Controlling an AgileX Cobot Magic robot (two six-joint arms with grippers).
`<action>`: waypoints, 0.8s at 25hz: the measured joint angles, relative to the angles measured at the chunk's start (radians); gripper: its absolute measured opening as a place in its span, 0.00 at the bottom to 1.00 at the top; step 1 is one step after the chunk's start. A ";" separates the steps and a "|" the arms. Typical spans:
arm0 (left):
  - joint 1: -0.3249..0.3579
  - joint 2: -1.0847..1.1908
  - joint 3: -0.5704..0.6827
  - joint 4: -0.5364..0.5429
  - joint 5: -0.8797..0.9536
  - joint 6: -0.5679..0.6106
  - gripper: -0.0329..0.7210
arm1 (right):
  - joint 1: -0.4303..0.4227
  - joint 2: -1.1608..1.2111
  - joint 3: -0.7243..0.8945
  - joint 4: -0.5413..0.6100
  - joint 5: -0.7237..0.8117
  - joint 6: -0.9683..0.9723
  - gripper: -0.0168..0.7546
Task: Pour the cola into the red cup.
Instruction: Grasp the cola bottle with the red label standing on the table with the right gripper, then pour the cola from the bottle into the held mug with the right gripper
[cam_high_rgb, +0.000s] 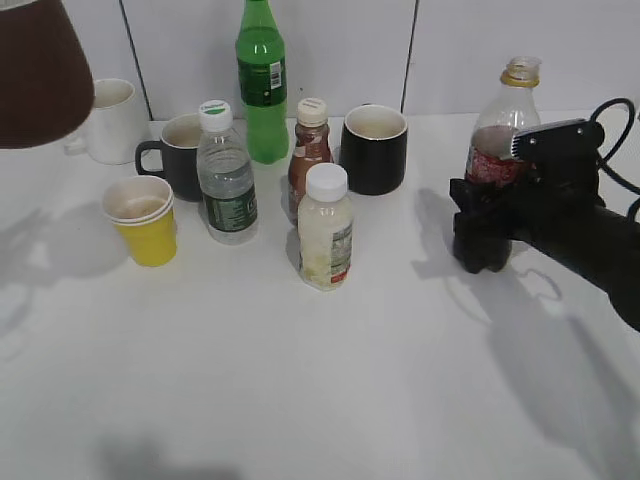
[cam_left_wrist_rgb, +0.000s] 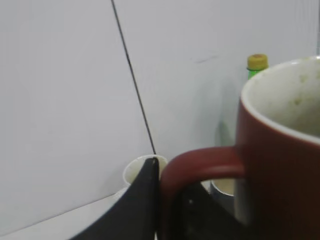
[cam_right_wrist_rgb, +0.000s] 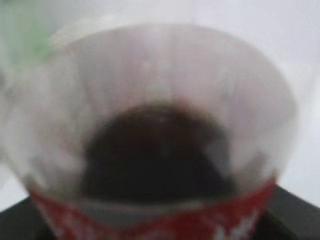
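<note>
The red cup (cam_high_rgb: 35, 70) hangs high at the top left of the exterior view, close to the camera. In the left wrist view my left gripper (cam_left_wrist_rgb: 170, 210) is shut on its handle (cam_left_wrist_rgb: 200, 160), and its pale inside shows (cam_left_wrist_rgb: 290, 95). The cola bottle (cam_high_rgb: 505, 110) stands upright at the right with no cap and dark liquid low inside. My right gripper (cam_high_rgb: 490, 215) is shut around its labelled middle and its base shows below. The right wrist view shows the bottle (cam_right_wrist_rgb: 155, 150) close and blurred, with its red label at the bottom.
Grouped at the back of the white table are a yellow paper cup (cam_high_rgb: 142, 220), a white mug (cam_high_rgb: 112, 120), two black mugs (cam_high_rgb: 175, 150) (cam_high_rgb: 374, 150), a green bottle (cam_high_rgb: 262, 85), a water bottle (cam_high_rgb: 226, 175), a small brown bottle (cam_high_rgb: 309, 150) and a white bottle (cam_high_rgb: 325, 230).
</note>
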 joint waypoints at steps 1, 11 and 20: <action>-0.014 0.000 0.000 0.002 0.004 0.000 0.11 | 0.005 -0.021 0.012 -0.003 0.018 -0.021 0.62; -0.397 0.024 0.000 0.000 0.193 -0.002 0.11 | 0.176 -0.405 0.029 0.127 0.378 -0.561 0.62; -0.604 0.239 -0.045 0.001 0.209 -0.003 0.11 | 0.289 -0.482 0.003 0.293 0.427 -1.129 0.62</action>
